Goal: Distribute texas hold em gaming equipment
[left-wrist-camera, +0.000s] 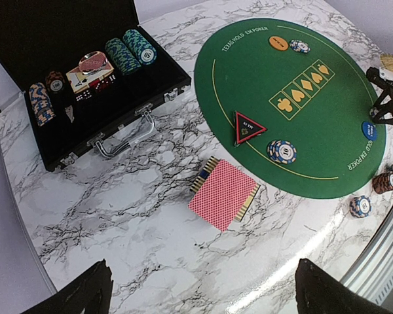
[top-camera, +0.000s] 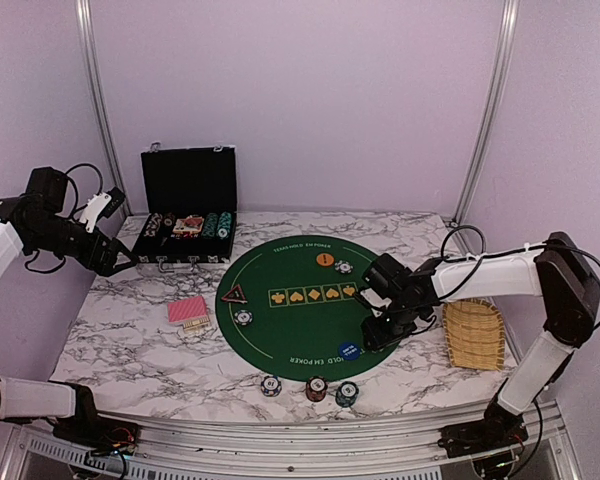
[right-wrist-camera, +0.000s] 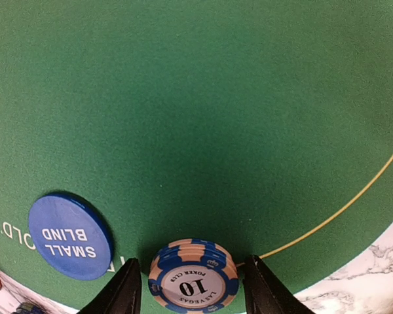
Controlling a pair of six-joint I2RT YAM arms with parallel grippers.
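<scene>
Green mat [right-wrist-camera: 196, 98], bottom centre of right wrist view: blue-white chip stack [right-wrist-camera: 193, 278] lies flat beside the small-blind button [right-wrist-camera: 70, 235]. Right gripper [right-wrist-camera: 193, 288] straddles it, part-open, slim gaps, gripping nothing. Left gripper [left-wrist-camera: 206, 291] wide, empty. Placement looks done; next, lift straight without nudging.

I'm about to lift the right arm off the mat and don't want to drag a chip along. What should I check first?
1. Jaws of the right hand clear of the chip stack: ok, slim gap on each side.
2. chip stack lying on the green mat: ok.
3. small blind button apart from the stack: ok.
4. left hand open and empty: ok, above the marble table, near the cards.
5. Number of chips in the stack: cannot tell.
</scene>
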